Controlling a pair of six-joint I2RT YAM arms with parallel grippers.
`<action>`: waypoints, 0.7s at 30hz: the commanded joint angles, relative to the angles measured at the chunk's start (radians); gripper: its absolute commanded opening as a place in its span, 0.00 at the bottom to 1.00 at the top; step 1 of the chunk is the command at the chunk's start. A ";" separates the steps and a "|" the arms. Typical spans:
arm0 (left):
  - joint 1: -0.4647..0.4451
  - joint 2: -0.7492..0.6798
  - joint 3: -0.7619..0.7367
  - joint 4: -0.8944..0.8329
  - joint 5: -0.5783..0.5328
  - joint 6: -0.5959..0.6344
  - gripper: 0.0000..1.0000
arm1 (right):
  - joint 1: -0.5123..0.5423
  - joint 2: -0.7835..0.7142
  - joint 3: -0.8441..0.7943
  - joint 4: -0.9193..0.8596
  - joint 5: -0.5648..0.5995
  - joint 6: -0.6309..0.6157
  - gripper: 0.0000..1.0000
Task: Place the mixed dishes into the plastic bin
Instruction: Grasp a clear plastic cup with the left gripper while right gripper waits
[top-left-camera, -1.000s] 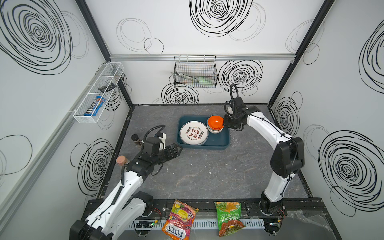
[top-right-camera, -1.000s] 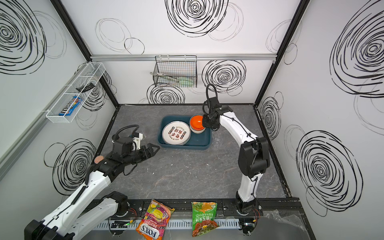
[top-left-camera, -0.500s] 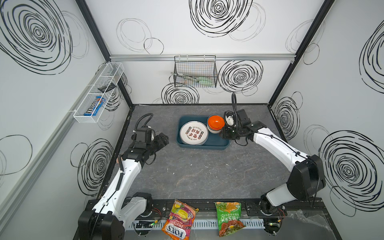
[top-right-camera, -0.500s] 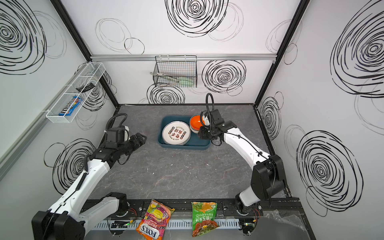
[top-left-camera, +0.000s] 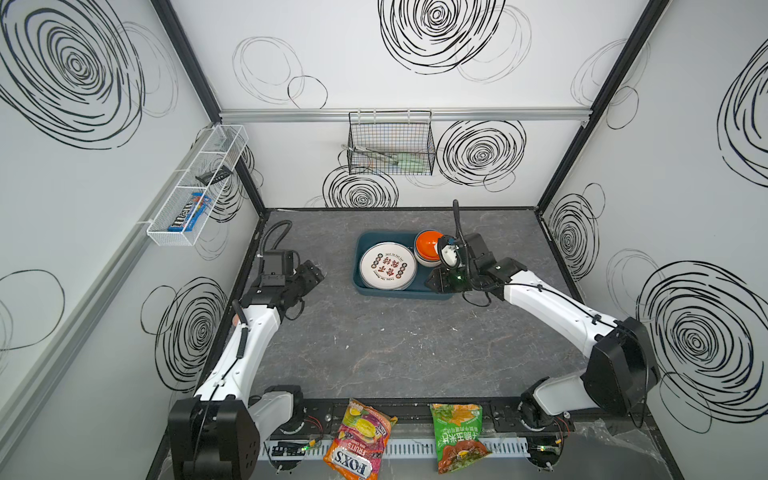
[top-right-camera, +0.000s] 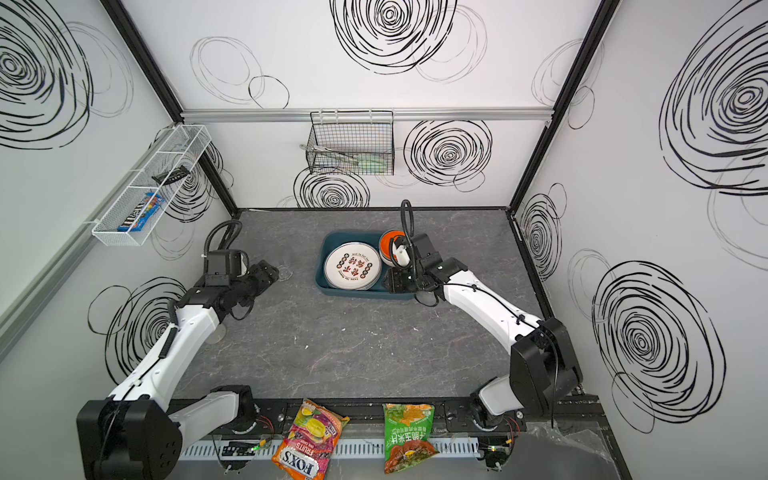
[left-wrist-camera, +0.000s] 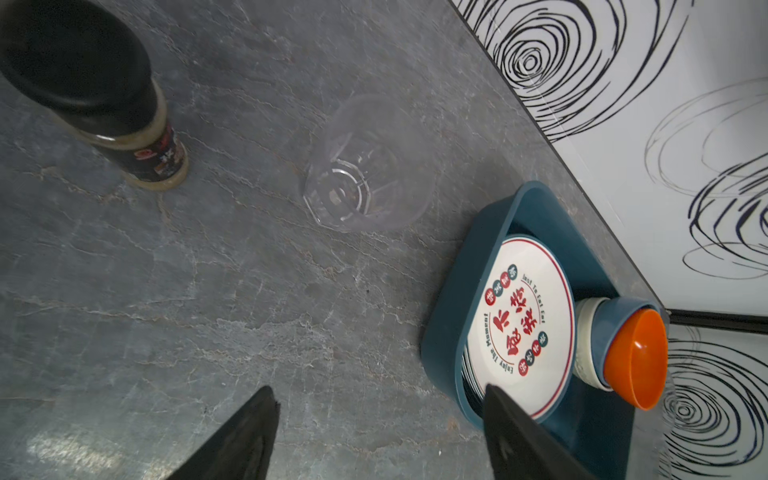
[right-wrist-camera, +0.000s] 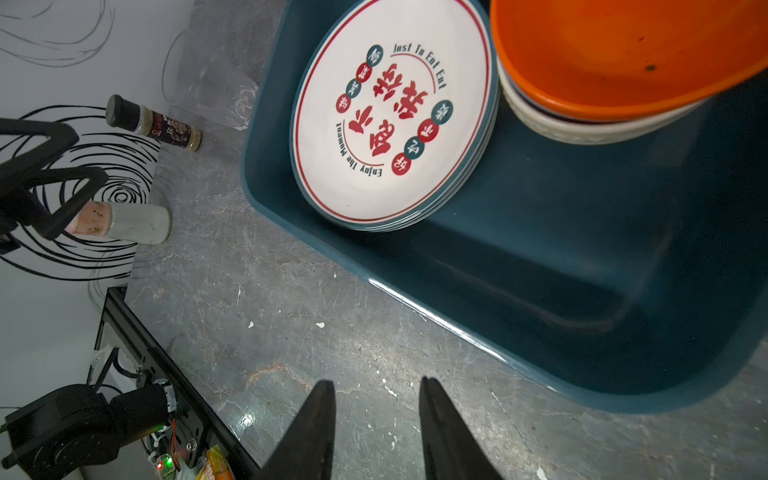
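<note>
Since one clear cup (left-wrist-camera: 365, 166) stands upright on the table (left-wrist-camera: 208, 291) outside the plastic bin (left-wrist-camera: 444, 332), we judge fetching it to be the step in hand. The left gripper (left-wrist-camera: 380, 390) hovers short of it, jaws spread wide and empty. We would bring the fingers in level to straddle the cup's wall, stay clear of the dark-capped spice jar (left-wrist-camera: 116, 104) nearby, and close gently (glass or plastic, we cannot tell, and either may slip). In the bin the plates (top-left-camera: 387, 266) are stacked on the left and the bowls (top-left-camera: 428, 245), orange on top, nest in the far right corner. The bare floor at the near right looks the safest landing. The right gripper (right-wrist-camera: 376, 386), jaws narrowly parted and holding nothing, hangs by that near right corner, and we would want it withdrawn first.

Writing we can read:
- "m&m's" on a pack (top-left-camera: 189, 216) in the white mesh basket (top-left-camera: 166, 239)
- "FOX'S FRUITS" on a bag (top-left-camera: 359, 444)
- "Just To Eat Eat" and "Enjoy The Moment" round red Chinese characters on the top plate
- Chinese text, too small for us, on the green bag (top-left-camera: 457, 436)
</note>
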 joint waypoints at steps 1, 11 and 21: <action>0.012 0.041 0.044 0.058 -0.053 -0.019 0.80 | 0.012 -0.036 -0.020 0.029 -0.016 -0.012 0.38; 0.025 0.202 0.103 0.113 -0.122 -0.051 0.79 | 0.014 -0.080 -0.083 0.058 -0.019 -0.011 0.39; 0.037 0.335 0.164 0.143 -0.160 -0.082 0.72 | 0.013 -0.084 -0.118 0.070 -0.018 0.001 0.39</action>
